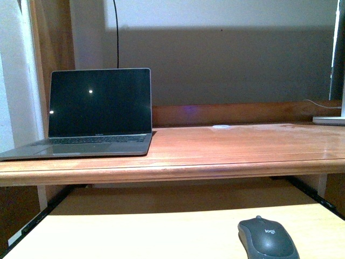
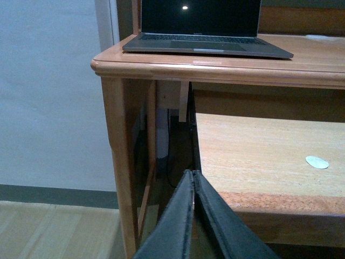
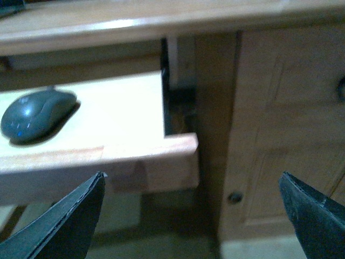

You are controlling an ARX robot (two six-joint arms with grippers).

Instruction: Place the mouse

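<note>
Below the pull-out tray's front edge: right gripper (image 3: 192, 176), jaws spread wide with nothing between them. It sits lower than the tray (image 3: 124, 108), off its right front corner.
Off the tray's left front corner: left gripper (image 2: 193, 174), fingers pressed together, holding nothing.
On the tray, right part, near its front edge: mouse (image 1: 268, 239), lying flat, clear of both arms.
Mouse heading: the long axis runs front to back across the tray. The wheel end points away from the robot and leans slightly left.
Step in hand (judged): reach and grasp with the right arm.
Doing it well: rise above tray level first, then come down over the mouse. Set the jaws across its narrow width and close low on the flanks, since the curved shell could squirt out.
Above and behind the tray: desk top (image 1: 242, 143) with an open laptop (image 1: 99, 105). The bare wood above the tray's right half is probably where the mouse goes.
</note>
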